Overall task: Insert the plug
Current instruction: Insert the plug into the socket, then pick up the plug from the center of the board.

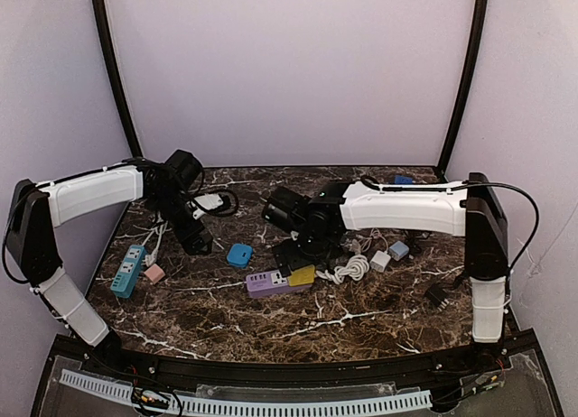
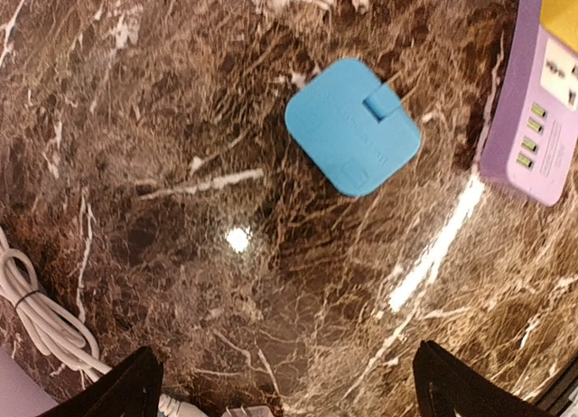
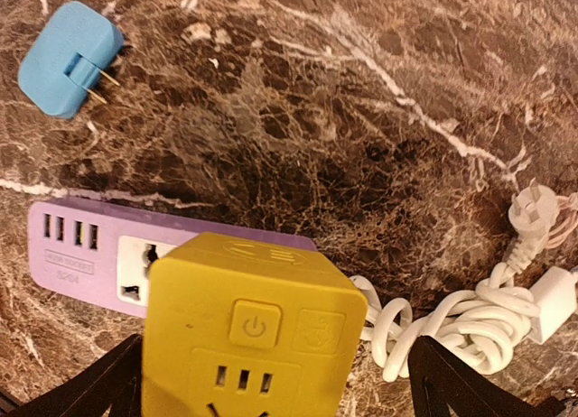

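While left claw (image 2: 287,367), right claw (image 3: 275,363) gape, yellow plug (image 3: 257,291) sits upright atop crosswise purple strip (image 3: 77,254).

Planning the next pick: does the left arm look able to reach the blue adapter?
Probably yes: the left gripper is open, with only bare marble between it and the blue adapter.

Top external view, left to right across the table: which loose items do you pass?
teal power strip → pink adapter → blue adapter → purple power strip → coiled white cable → white charger → grey-blue adapter → black plug
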